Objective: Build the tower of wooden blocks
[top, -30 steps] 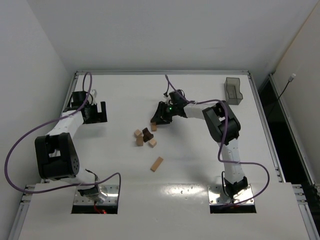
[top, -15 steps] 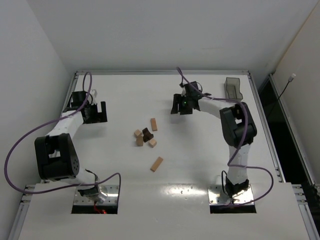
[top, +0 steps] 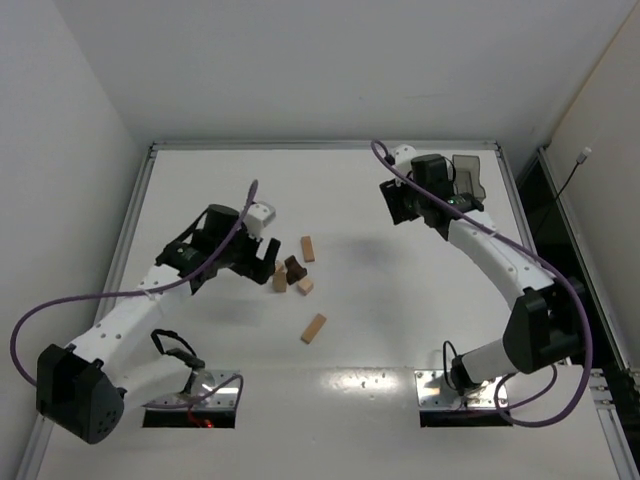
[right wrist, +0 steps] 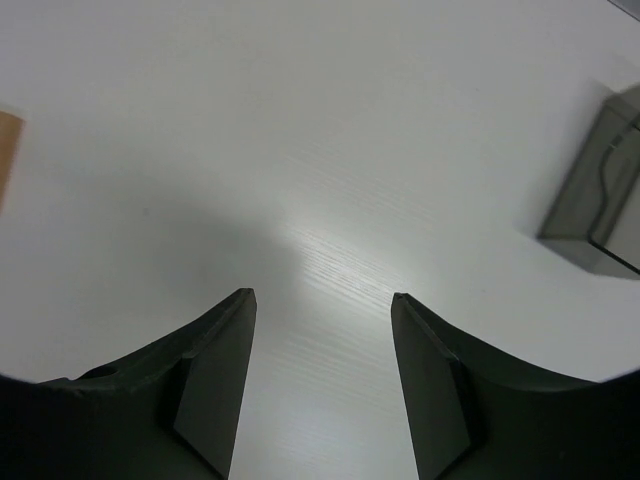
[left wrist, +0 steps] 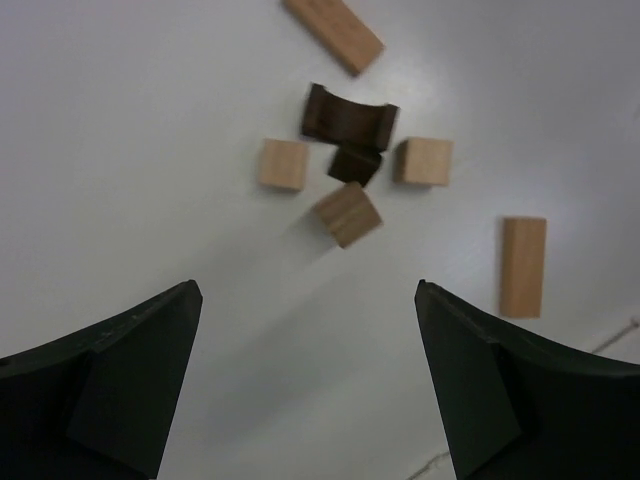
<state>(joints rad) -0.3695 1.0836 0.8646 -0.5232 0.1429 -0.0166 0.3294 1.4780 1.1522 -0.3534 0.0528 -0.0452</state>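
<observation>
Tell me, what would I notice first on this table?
Little wooden blocks lie scattered in the middle of the white table, light tan ones with a dark brown piece among them, not stacked yet. The left gripper hovers open right beside them. The right gripper, open too, hangs far off near a grey plastic container at the far right corner.
</observation>
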